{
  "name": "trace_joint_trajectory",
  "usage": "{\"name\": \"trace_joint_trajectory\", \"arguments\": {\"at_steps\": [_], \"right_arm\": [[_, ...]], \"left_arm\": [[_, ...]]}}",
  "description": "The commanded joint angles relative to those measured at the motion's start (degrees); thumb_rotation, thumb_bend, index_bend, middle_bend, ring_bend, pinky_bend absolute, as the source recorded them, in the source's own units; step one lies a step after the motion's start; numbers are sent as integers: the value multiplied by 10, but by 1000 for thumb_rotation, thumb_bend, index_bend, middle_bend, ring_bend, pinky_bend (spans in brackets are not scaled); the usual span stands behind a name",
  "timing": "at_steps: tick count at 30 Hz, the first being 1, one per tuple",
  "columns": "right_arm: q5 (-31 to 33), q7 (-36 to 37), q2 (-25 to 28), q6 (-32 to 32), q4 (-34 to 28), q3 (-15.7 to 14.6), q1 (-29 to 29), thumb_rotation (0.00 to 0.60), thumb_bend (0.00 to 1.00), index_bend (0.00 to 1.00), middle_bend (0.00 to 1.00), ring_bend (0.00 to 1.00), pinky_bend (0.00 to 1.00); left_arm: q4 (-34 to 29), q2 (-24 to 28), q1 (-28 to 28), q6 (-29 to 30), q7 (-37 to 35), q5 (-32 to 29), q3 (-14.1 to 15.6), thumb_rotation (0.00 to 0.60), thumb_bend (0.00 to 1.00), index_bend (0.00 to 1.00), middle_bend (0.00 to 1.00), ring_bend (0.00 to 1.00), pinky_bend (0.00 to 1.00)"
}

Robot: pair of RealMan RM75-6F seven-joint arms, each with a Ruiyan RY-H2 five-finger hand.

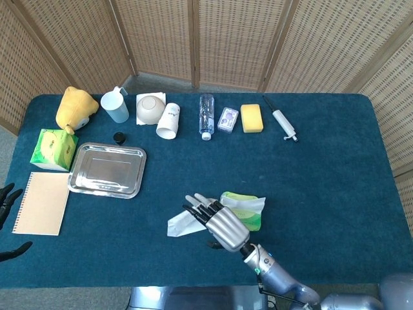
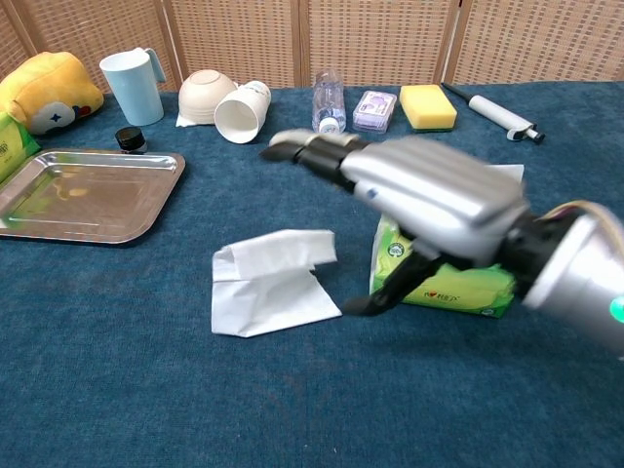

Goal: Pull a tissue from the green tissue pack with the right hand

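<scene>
The green tissue pack (image 1: pixel 245 210) (image 2: pixel 458 283) lies on the blue table near the front, a white tissue standing up from its top. A pulled-out white tissue (image 1: pixel 182 222) (image 2: pixel 268 292) lies crumpled and flat on the cloth just left of the pack. My right hand (image 1: pixel 219 221) (image 2: pixel 429 200) hovers over both with its fingers stretched out, holding nothing. Of my left hand only dark fingertips (image 1: pixel 8 196) show at the far left edge of the head view.
A steel tray (image 1: pixel 107 170) and a tan notebook (image 1: pixel 41 202) lie at the left, beside a second green tissue box (image 1: pixel 53 148). Along the back stand a yellow plush (image 1: pixel 75 107), blue cup (image 1: pixel 116 105), bowl (image 1: pixel 151 108), paper cup (image 1: pixel 168 121), bottle (image 1: pixel 206 115), sponge (image 1: pixel 251 118) and syringe (image 1: pixel 284 124).
</scene>
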Motion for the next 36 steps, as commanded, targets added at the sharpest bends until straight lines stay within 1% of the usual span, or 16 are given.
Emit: {"name": "trace_joint_trajectory", "arguments": {"at_steps": [1,4,6,8,10,16,19,23,26,29,31,32,34,36], "right_arm": [[-25,2,56,44,-40,-14,-24,600,0,0,0,0,237],[-39,19,98,78,-51,-21,-41,600,0,0,0,1,237],[-49,39,129,105,-50,-27,-55,600,0,0,3,19,240],[-57,70,152,133,-39,-32,-68,600,0,0,10,45,245],[-64,110,169,169,-12,-38,-86,600,0,0,13,47,247],[-58,193,196,244,68,-55,-138,600,0,0,19,50,255],[-60,249,203,267,105,-63,-154,600,0,0,35,67,260],[-54,291,203,292,150,-65,-173,600,0,0,39,77,269],[-48,299,206,306,168,-63,-188,600,0,0,39,77,276],[-37,288,218,302,160,-67,-200,600,0,0,31,74,215],[-19,267,233,288,135,-69,-209,600,0,0,24,73,174],[5,255,239,280,119,-65,-218,600,0,0,22,73,167],[23,233,250,263,93,-62,-222,600,0,0,17,61,138],[31,220,256,252,82,-62,-224,600,0,0,7,34,111]], "left_arm": [[-1,0,0,-1,2,2,1,600,0,0,0,0,0],[-1,-1,-1,-4,5,4,2,600,0,0,0,0,0],[-2,-2,-2,-5,7,5,2,600,0,0,0,0,0],[-3,-2,-2,-5,10,4,2,600,0,0,0,0,0],[-4,-2,-2,-6,11,5,3,600,0,0,0,0,0],[-7,-5,-3,-7,20,7,4,600,0,0,0,0,0],[-8,-6,-3,-8,24,9,4,600,0,0,0,0,0],[-10,-9,-4,-10,32,12,5,600,0,0,0,0,0],[-11,-10,-4,-10,36,13,6,600,0,0,0,0,0],[-11,-11,-3,-9,38,13,6,600,0,0,0,0,0],[-11,-11,-2,-8,39,14,7,600,0,0,0,0,0],[-11,-10,-1,-6,40,17,8,600,0,0,0,0,0],[-11,-10,1,-1,39,21,9,600,0,0,0,0,0],[-11,-10,2,2,39,22,8,600,0,0,0,0,0]]}}
